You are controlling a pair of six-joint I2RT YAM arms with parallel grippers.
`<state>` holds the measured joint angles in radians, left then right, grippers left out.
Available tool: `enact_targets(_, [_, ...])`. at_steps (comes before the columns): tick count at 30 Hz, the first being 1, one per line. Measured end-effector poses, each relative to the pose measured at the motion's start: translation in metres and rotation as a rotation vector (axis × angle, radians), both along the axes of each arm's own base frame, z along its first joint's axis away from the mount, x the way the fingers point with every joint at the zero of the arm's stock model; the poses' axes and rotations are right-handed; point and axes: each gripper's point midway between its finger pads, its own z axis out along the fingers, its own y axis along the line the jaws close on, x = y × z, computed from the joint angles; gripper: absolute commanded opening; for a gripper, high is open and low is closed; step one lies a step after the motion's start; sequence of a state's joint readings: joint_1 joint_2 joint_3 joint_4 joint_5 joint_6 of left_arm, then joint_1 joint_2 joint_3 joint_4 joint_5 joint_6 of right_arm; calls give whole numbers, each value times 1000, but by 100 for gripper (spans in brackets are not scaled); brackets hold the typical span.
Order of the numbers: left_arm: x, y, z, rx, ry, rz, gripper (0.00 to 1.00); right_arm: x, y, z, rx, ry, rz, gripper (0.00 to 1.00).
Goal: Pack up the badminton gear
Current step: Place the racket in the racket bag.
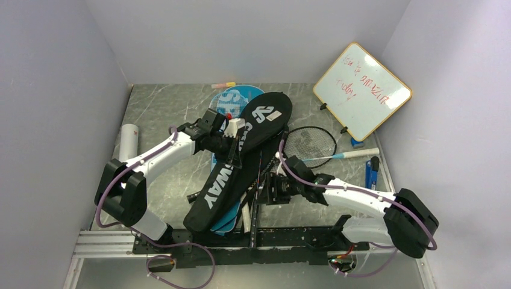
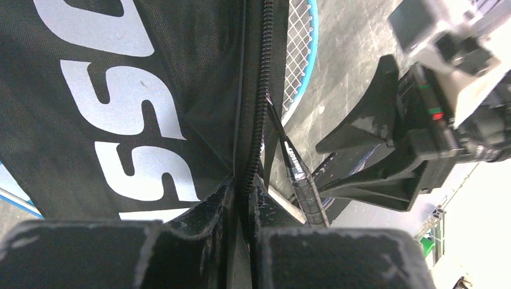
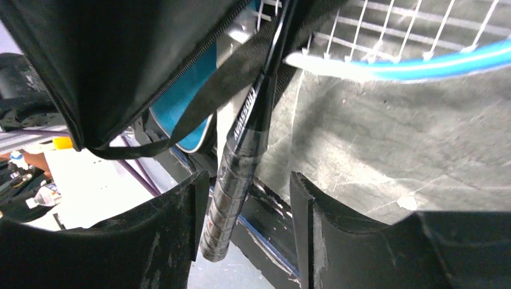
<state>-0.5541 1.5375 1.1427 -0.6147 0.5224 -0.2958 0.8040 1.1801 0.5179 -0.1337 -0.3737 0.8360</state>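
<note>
A: Sprawling from one o'clock to seven o'clock across the table (image 1: 163, 114), the black bag (image 1: 247, 156) covers the blue bag (image 1: 238, 96).

B: And the rackets?

A: The light-blue racket (image 1: 310, 143) lies at three o'clock of it. The left tool (image 2: 241, 208) is clamped on the black bag's zipper edge. The right tool (image 3: 250, 177), fingers apart, straddles the black racket's handle (image 3: 232, 198).

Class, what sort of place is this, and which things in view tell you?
Most likely a robot test booth, not a sports hall: plain walls box in a table, a left arm and a right arm are mounted on a metal rail, and a black racket bag lies between them.
</note>
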Motion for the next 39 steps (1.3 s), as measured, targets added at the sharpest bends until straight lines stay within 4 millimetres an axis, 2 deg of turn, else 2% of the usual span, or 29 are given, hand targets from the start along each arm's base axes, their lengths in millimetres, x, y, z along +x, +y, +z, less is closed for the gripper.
enact_targets(2, [1,-1,1,-6,-3,0,13,-10,2,-6,3,23,5,52])
enact_targets(5, [1,-2,1,-7,-4,0,11,-15,6,-7,20,37,-4,50])
enact_targets(11, [1,-2,2,-8,-5,1,5,-9,23,0,83,24,-20,50])
enact_targets(17, [1,-2,3,-11,-7,1,5,-4,33,-6,98,31,-38,49])
enact_targets(21, [0,-2,5,-16,-13,0,5,-3,35,-9,101,27,-53,35])
enact_targets(25, [0,-2,7,-19,-17,0,5,0,35,-9,106,22,-70,14])
enact_targets(29, [0,-2,7,-19,-18,1,5,3,37,-4,117,1,-83,9])
enact_targets(31, [0,-2,7,-19,-17,1,5,6,38,3,131,-15,-88,12])
enact_targets(32, [0,-2,7,-18,-16,1,5,8,39,7,137,-26,-90,21])
enact_targets(34, [0,-1,7,-16,-15,1,5,13,43,15,146,-46,-92,46])
enact_targets(35, [-1,-1,7,-17,-15,1,5,15,45,19,151,-58,-92,53])
enact_targets(39, [-1,-1,9,-20,-20,1,5,21,46,22,143,-92,-91,60])
